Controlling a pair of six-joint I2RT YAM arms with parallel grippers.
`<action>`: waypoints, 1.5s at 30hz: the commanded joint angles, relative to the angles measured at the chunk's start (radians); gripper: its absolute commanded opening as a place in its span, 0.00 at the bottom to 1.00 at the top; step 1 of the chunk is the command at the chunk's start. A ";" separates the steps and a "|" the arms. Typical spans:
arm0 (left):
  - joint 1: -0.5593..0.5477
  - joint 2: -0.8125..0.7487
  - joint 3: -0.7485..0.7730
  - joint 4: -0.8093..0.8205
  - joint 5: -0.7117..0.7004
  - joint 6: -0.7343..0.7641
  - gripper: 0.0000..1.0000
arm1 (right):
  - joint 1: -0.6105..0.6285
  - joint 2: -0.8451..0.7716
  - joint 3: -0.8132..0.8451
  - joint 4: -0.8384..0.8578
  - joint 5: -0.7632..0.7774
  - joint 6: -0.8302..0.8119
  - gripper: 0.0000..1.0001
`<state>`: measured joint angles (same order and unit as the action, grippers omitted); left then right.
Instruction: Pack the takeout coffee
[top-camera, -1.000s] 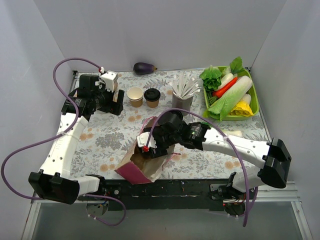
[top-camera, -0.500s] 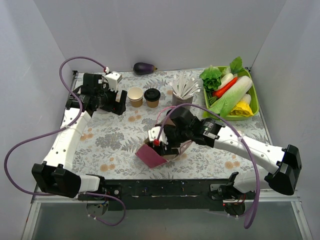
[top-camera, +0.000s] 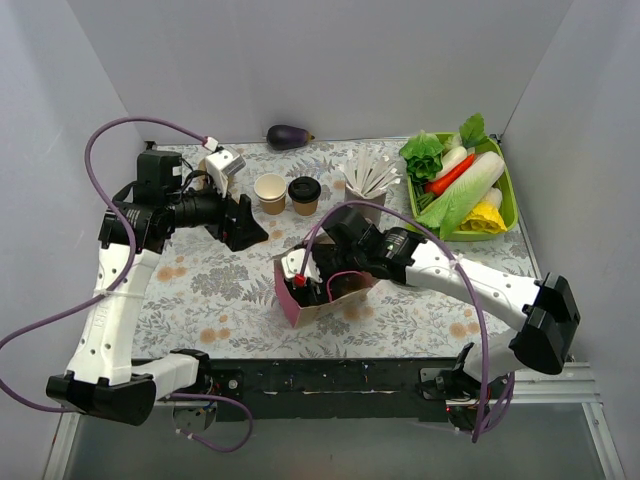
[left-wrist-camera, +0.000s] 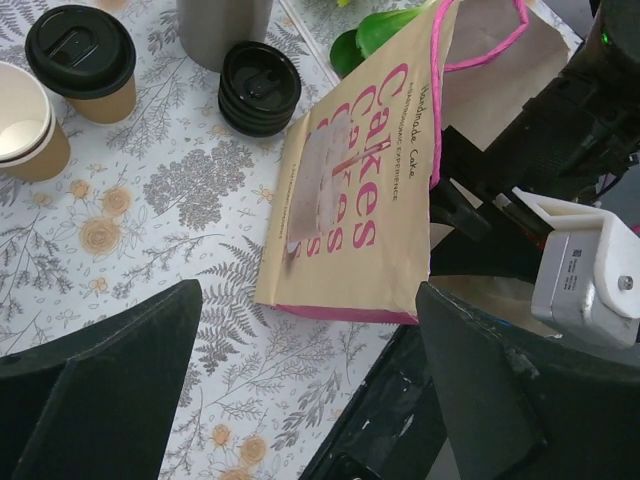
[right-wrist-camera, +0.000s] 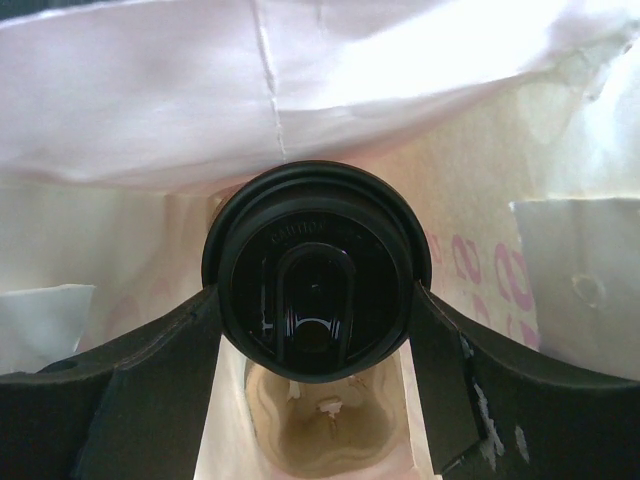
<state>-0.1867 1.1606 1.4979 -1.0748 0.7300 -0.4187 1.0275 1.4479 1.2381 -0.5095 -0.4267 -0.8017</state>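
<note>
Right tool is shown clamped on the black lid of the takeout coffee, which is held inside the paper bag at the near middle of the counter. Left tool is held apart over the far left.

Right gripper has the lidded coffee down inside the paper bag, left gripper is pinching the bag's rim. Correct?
Not quite. The right gripper does hold the takeout coffee inside the paper bag, but the left gripper is not pinching the rim. It is open, holds nothing and is clear of the bag. The left wrist view shows this.
</note>
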 joint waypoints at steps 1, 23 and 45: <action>0.000 -0.015 -0.030 -0.024 0.054 0.024 0.90 | 0.000 -0.059 0.011 0.000 0.018 -0.002 0.01; 0.000 -0.032 -0.189 0.006 -0.018 0.146 0.87 | -0.065 -0.451 -0.333 -0.043 0.050 -0.376 0.01; -0.355 0.171 0.128 -0.161 0.119 0.130 0.91 | -0.118 -0.258 -0.166 0.020 -0.004 0.004 0.01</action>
<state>-0.4885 1.3003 1.5723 -1.1328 0.9127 -0.3824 0.9108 1.1904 1.0245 -0.5400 -0.4370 -0.8864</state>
